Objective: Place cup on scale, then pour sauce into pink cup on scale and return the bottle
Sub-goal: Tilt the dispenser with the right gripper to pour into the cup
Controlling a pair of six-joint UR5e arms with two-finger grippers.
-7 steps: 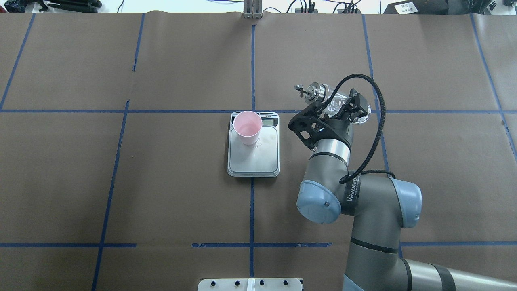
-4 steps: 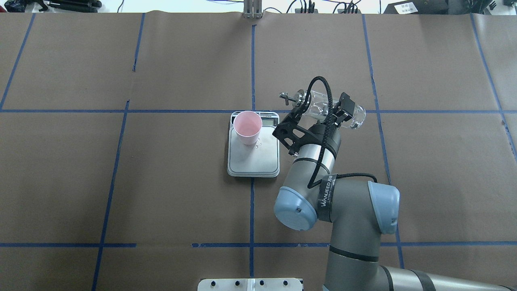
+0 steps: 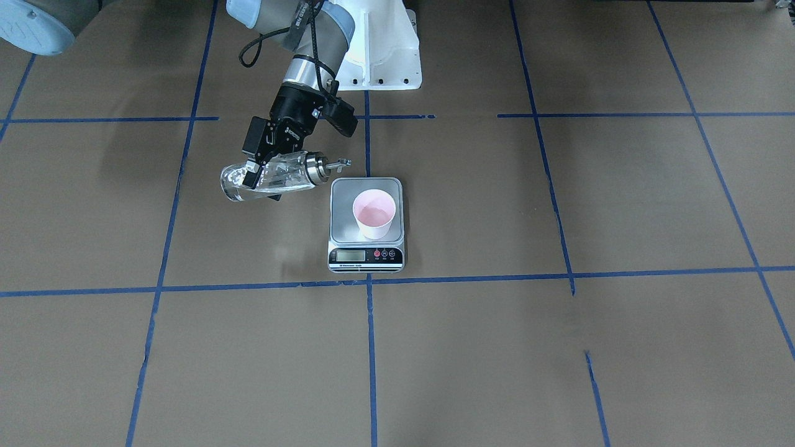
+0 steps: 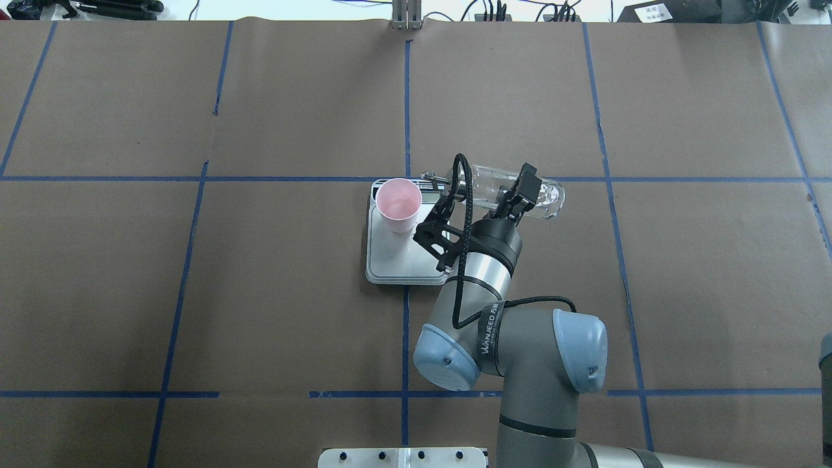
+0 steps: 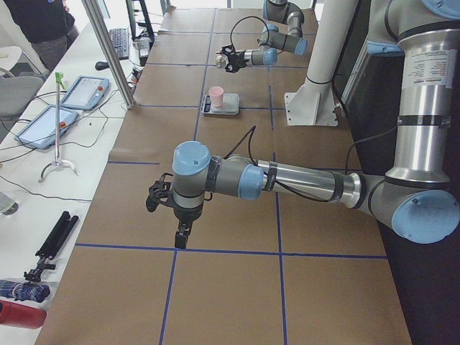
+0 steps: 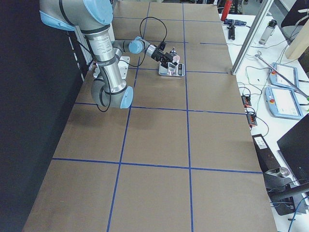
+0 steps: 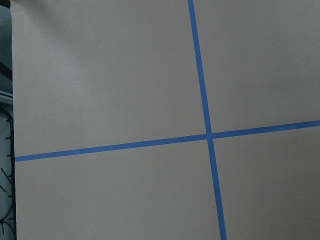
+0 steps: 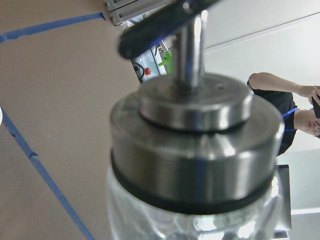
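Clamped across the middle of the bottle [image 3: 292,178] with the right gripper [image 3: 262,180], both fingers pressed to the clear glass. Held lying almost level and well up off the table [image 3: 559,347], base pointing to the robot's right, silver cap [image 3: 318,168] and thin spout [image 3: 339,164] pointing toward the scale [image 3: 345,200]. Spout tip close by the scale's right-hand edge, short of the cup [image 3: 374,214] and not touching it. In the right wrist view, the cap, up close and blurred, filling the middle of the picture. Standing upright on the scale's steel top, the cup, mouth open, pink inside, set toward the end with the display [image 3: 351,255] and the red and black buttons [image 3: 384,253]; no telling whether anything lies in it. Flat on the brown paper, the scale, beside a crossing of blue tape lines [image 3: 370,347]. Far off along the table, hanging point-down over the paper, the left gripper [image 5: 180,237]; seen only small from the side, so cannot tell whether apart or together. In the left wrist view, just paper and crossed tape.
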